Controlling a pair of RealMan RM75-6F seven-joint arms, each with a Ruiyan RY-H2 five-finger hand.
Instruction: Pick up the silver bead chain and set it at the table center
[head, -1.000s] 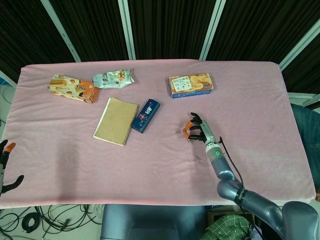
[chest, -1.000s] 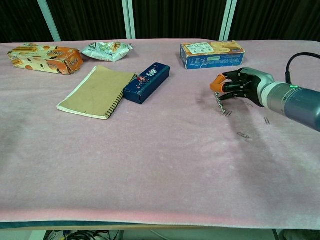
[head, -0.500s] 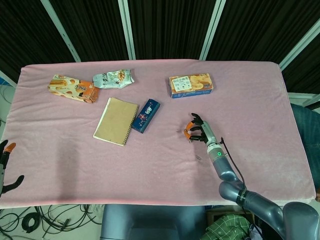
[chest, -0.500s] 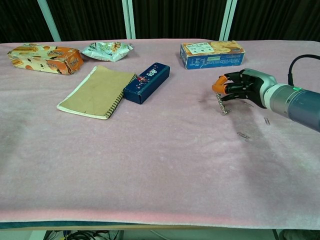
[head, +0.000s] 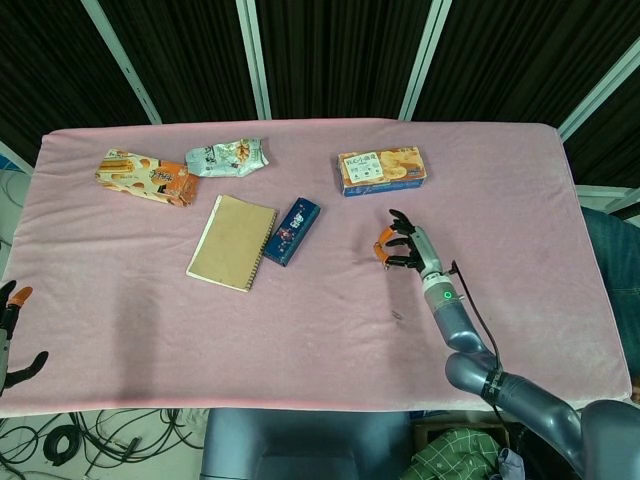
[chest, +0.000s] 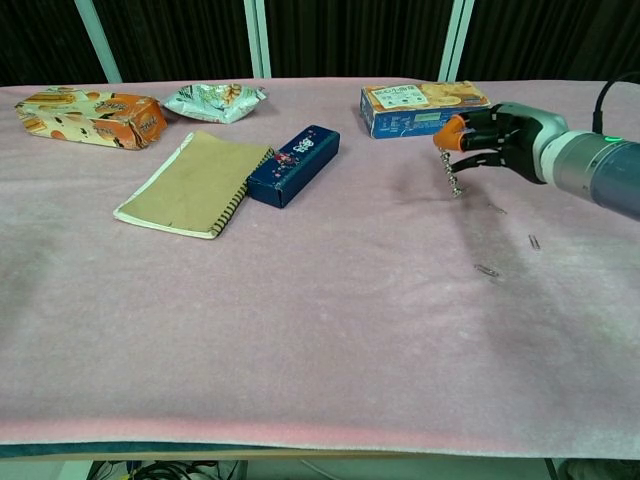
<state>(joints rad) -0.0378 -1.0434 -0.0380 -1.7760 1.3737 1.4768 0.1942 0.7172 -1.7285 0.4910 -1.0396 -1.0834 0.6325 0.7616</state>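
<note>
Up above the pink table (chest: 320, 350), the right hand (chest: 495, 135) hangs with its palm turned toward the middle, its orange-tipped fingers (chest: 450, 133) pinched together on the top of the silver bead chain (chest: 453, 175). That chain dangles straight down from the pinch, and whether its lower end touches the cloth cannot be told. At the near left edge of the head view, the left hand (head: 10, 335) is held up beside the table, fingers apart and holding nothing. Behind the right hand lies a biscuit box (chest: 425, 107). Toward the left are a dark blue case (chest: 294, 165), a brown notebook (chest: 195, 183), a crumpled snack bag (chest: 215, 101) and an orange packet (chest: 90, 115). Small paper clips (chest: 487, 270) lie on the cloth near the right arm.
</note>
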